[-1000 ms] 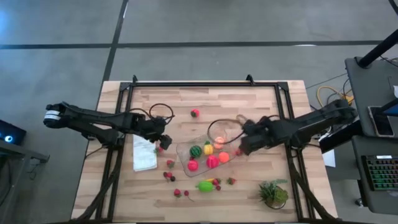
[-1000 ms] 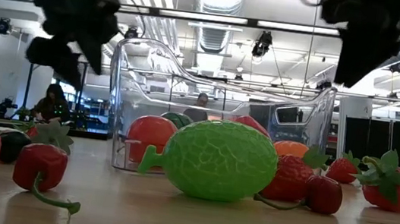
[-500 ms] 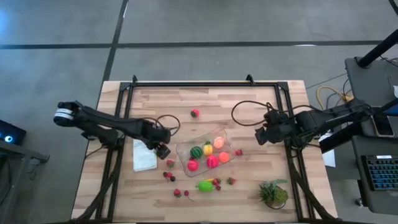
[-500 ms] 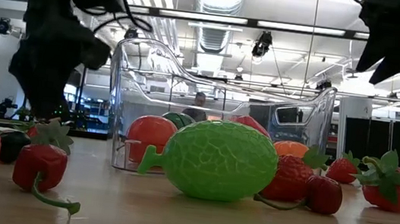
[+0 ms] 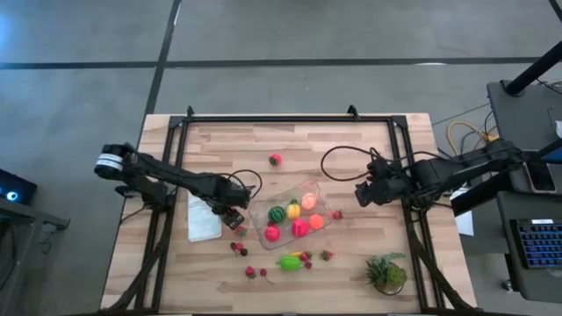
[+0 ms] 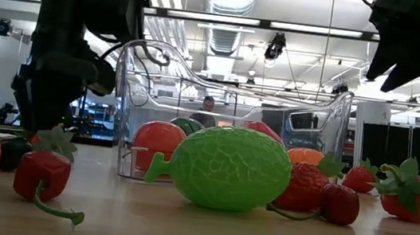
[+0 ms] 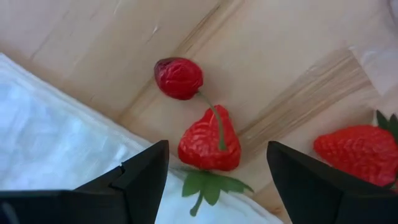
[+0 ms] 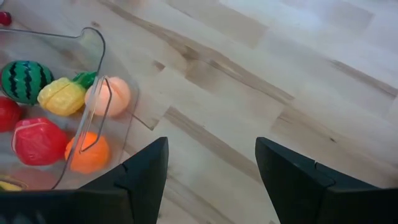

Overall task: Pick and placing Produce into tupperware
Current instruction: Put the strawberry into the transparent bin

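Several toy fruits already sit in the clear tupperware [image 5: 292,214] at mid-table: a striped melon [image 8: 25,80], a yellow piece [image 8: 61,96], a peach one, orange and red ones. Only the left wrist view shows what lies under the left gripper [image 7: 214,165]: a strawberry [image 7: 209,141] between its spread fingers, a cherry [image 7: 179,78] just beyond, beside the white cloth [image 5: 204,219]. Right of the tupperware, the right gripper [image 5: 363,193] hovers with fingers apart, empty. Near the front edge lies a lime-green melon [image 6: 229,168].
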Robot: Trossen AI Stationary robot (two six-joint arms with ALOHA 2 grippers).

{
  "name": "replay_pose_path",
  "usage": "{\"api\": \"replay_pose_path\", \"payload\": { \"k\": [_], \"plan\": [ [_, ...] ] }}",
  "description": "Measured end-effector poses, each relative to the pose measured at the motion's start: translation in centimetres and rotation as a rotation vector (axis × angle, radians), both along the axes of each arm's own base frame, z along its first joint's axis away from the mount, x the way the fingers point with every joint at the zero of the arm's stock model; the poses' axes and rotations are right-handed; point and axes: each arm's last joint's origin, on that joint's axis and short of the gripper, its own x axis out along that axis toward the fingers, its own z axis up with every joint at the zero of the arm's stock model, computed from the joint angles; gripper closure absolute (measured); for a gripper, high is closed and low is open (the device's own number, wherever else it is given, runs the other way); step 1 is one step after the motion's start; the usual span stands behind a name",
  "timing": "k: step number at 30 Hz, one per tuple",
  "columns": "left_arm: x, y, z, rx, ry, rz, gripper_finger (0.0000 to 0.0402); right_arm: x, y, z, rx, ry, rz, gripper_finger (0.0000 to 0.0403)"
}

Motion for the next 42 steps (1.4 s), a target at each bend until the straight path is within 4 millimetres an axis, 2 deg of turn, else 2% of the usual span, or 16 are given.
{"api": "replay_pose_path", "payload": {
  "k": [7,17,21,26,32,34,37,40,42],
  "plan": [
    [0.0,0.0,-0.1,0.001,0.005,-0.004,0.0160,0.5,0.1,-0.3,-0.004,0.018,0.000,0.0170],
    [-0.1,-0.1,-0.1,-0.032,0.008,-0.029,0.0260,1.2,0.4,-0.8,-0.008,0.033,0.000,0.0170],
    [0.4,-0.3,0.6,-0.081,-0.017,-0.038,0.0284,1.3,0.4,-0.9,-0.007,0.037,0.001,0.0170],
    [1.1,-0.3,3.6,-0.058,-0.135,-0.060,0.0278,1.3,0.4,-0.8,-0.006,0.032,0.002,0.0170],
    [0.1,0.6,9.5,0.200,-0.278,0.013,0.0268,1.4,0.4,-0.8,0.000,0.026,0.011,0.0170],
    [-0.2,1.0,11.5,0.282,-0.369,0.037,0.0267,1.4,0.5,-0.8,0.006,0.028,0.023,0.0170],
    [0.4,0.9,14.3,0.326,-0.618,-0.060,0.0267,1.4,0.5,-0.8,0.007,0.029,0.028,0.0170],
    [1.6,0.4,15.6,0.267,-0.847,-0.183,0.0266,1.5,0.5,-0.8,0.004,0.028,0.035,0.0170],
    [2.4,0.2,15.0,0.197,-0.877,-0.231,0.0266,1.5,0.5,-0.8,0.003,0.027,0.036,0.0170]
  ]
}}
